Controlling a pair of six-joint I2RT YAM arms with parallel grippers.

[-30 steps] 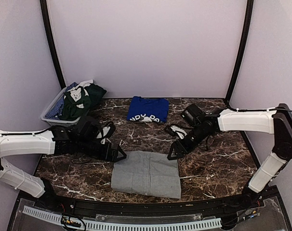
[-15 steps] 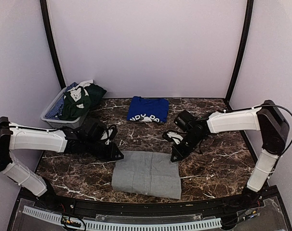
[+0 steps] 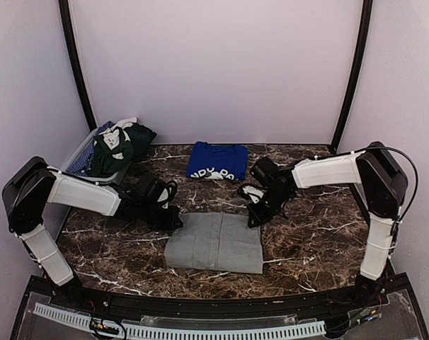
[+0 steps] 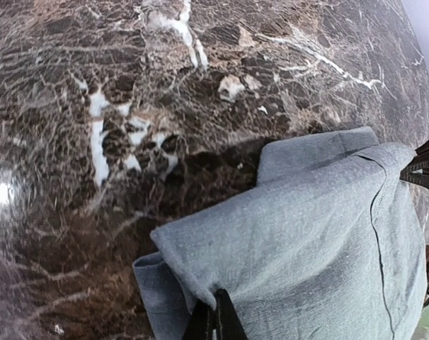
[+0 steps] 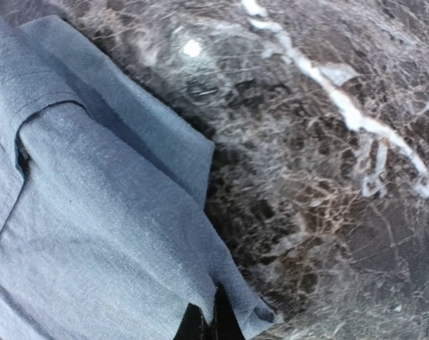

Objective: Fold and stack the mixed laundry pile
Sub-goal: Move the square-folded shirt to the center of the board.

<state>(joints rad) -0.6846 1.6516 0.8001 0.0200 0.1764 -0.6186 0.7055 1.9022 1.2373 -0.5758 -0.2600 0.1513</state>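
Grey polo shirt (image 3: 214, 242), lying near-centre on the marble table (image 3: 313, 234), is now pinched at its far corners by the left gripper (image 3: 173, 221) and right gripper (image 3: 255, 218) (both open a second ago), so the next fold can probably begin.

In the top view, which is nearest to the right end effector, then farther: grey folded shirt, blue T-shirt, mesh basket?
1. Light-grey folded shirt, front centre, in its grip.
2. Royal-blue T-shirt, back centre.
3. Grey mesh basket, back left.
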